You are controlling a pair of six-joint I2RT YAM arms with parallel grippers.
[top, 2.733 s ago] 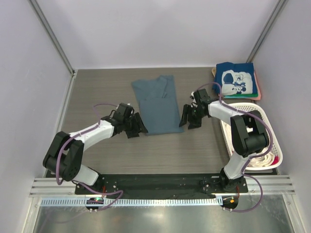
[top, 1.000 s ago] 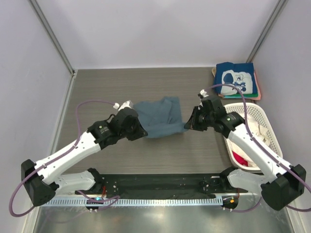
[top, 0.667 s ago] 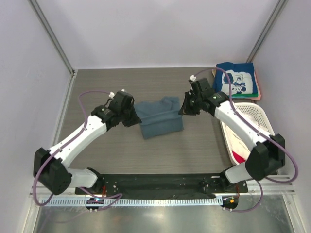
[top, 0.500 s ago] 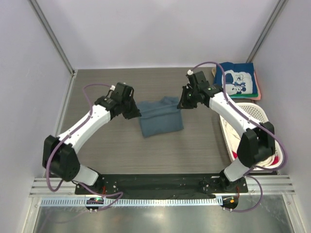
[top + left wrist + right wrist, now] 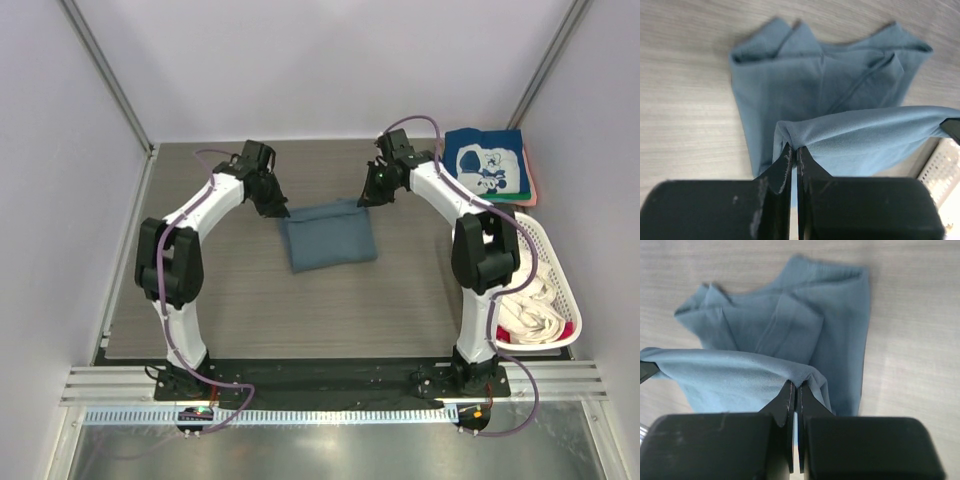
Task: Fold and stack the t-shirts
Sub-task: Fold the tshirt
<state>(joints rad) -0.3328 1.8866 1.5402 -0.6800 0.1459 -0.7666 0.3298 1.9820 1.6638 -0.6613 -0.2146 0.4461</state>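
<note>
Two arms now reach far up the table (image 5: 200, 290); earlier they sit lower, at the near corners of a slate-blue t-shirt (image 5: 330, 238) lying long and flat. Its near hem has since travelled to the far end, so the shirt is now folded in half, a short rectangle mid-table. Left tool (image 5: 795, 150) is pressed together, pinching the lifted blue edge at the fold's far left. Right tool (image 5: 795, 386) is the same, pinching that edge at the far right. Between them the edge hangs in a shallow span over the lower layer.

Counts:
- Tools: two.
- Blue shirt being worked: one.
- Stack: one, in the far right corner, topped by a navy t-shirt (image 5: 487, 166) with white cartoon print. Thin green and pink edges (image 5: 531, 190) show under it; layer count cannot be told.
- White lattice basket (image 5: 553, 268): one, at the right side, holding cream cloth (image 5: 530, 315) and a bit of red cloth (image 5: 570, 328).

Table is grey-brown wood grain. Plain white walls (image 5: 320, 70) close three sides, with slanted metal posts at the far corners. A metal rail (image 5: 330, 400) runs along the near edge by the arm bases.
</note>
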